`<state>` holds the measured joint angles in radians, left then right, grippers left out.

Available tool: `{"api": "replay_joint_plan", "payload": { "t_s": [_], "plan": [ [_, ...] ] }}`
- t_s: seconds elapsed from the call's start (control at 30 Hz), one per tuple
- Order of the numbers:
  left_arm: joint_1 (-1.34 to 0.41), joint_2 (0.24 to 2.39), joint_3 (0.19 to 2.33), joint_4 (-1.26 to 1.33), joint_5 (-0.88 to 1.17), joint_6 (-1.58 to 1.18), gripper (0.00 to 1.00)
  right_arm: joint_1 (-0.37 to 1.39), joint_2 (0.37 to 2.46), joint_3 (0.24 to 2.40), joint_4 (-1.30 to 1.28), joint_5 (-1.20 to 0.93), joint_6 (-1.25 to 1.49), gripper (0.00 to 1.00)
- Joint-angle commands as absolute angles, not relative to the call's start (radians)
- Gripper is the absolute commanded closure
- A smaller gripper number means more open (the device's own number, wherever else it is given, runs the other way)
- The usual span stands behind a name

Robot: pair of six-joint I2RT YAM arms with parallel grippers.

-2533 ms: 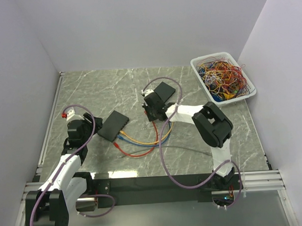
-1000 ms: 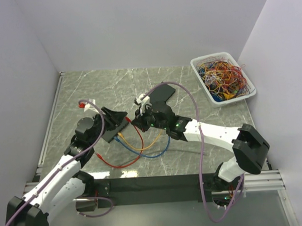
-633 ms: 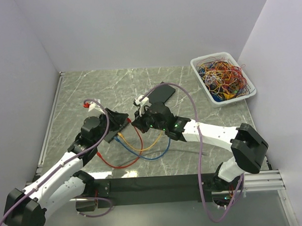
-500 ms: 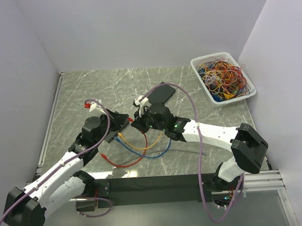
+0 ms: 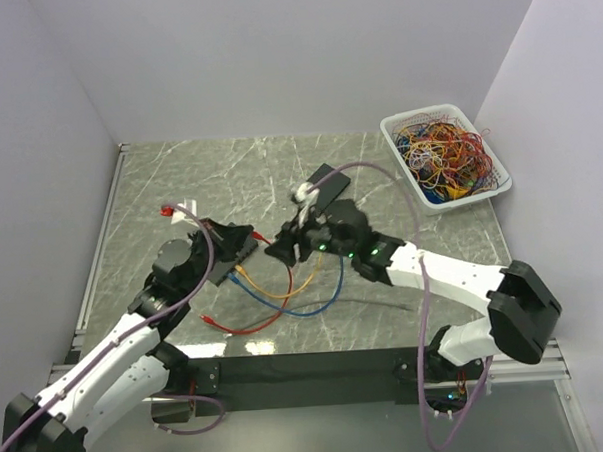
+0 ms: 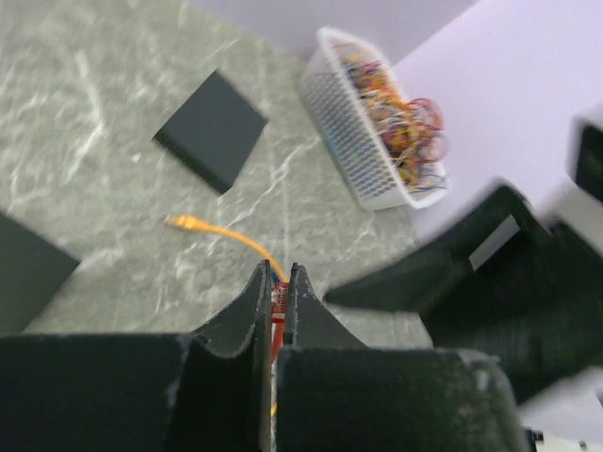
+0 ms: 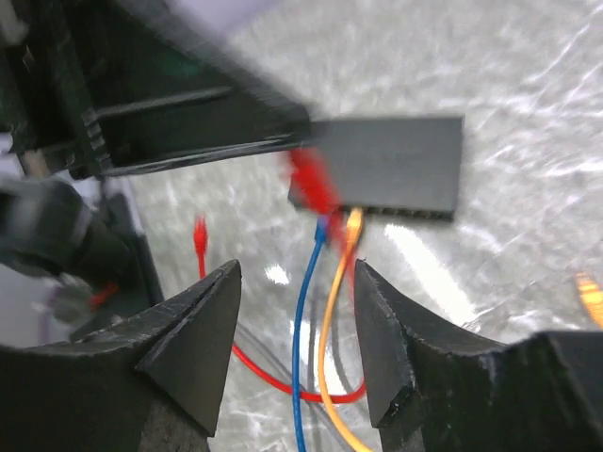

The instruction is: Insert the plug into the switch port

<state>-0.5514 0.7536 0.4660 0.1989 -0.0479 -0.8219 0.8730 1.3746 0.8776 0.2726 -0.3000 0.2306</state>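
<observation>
The handover of the plug from the right gripper to the left is the step in hand. The red plug (image 7: 311, 184) is pinched between the closed jaws of the left gripper (image 6: 275, 282) and is held in the air, well above the switch (image 7: 391, 165). It is also well above the plugs of the blue cable (image 7: 306, 320) and the orange cable (image 7: 332, 320), which are seated in the switch. The plug has not entered a port yet. The jaws of the right gripper (image 7: 297, 275) are spread apart and nothing is held between them. They are poised near the left gripper's fingers, high above the cables. (A loose red connector (image 5: 207, 315) is seen lying on the table (image 5: 404, 282) nearer the arm bases, probably the far end of the same lead.)

For the next move, the plug probably needs to be carried down to the switch, then squared to the free port and pushed straight in along the port's axis. The switch looks light and unfixed, so it is likely to slide unless it is braced, and the empty right gripper could come down to do that.
</observation>
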Motion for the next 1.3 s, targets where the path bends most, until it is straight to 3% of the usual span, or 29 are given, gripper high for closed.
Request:
{"api": "replay_joint_plan", "payload": {
  "t_s": [0.0,0.13,0.33,0.77,0.87,0.97,1.0,1.13,1.27],
  "plan": [
    [-0.555,0.663,0.450,0.303,0.032,-0.707,0.99,0.763,1.319,0.853,0.428,-0.548,0.354,0.41],
    [-0.555,0.597,0.391,0.400,0.159,-0.680,1.00,0.674,1.360,0.827,0.578,-0.777,0.489,0.41],
    [-0.555,0.540,0.359,0.471,0.244,-0.678,1.00,0.655,1.423,0.830,0.727,-0.951,0.609,0.41],
    [-0.555,0.534,0.339,0.543,0.267,-0.721,1.00,0.681,1.460,0.867,0.698,-0.985,0.597,0.44],
    [-0.557,0.548,0.330,0.577,0.275,-0.733,0.99,0.695,1.463,0.873,0.683,-0.982,0.584,0.50],
    [-0.557,0.560,0.331,0.586,0.281,-0.735,0.99,0.695,1.466,0.877,0.675,-0.977,0.580,0.64],
    [-0.555,0.561,0.331,0.586,0.279,-0.736,0.99,0.693,1.465,0.876,0.676,-0.977,0.580,0.75],
    [-0.557,0.558,0.328,0.575,0.267,-0.733,1.00,0.696,1.460,0.870,0.686,-0.976,0.581,0.99],
    [-0.557,0.548,0.348,0.485,0.206,-0.716,0.95,0.695,1.456,0.867,0.675,-0.962,0.569,1.00]
  ]
}}
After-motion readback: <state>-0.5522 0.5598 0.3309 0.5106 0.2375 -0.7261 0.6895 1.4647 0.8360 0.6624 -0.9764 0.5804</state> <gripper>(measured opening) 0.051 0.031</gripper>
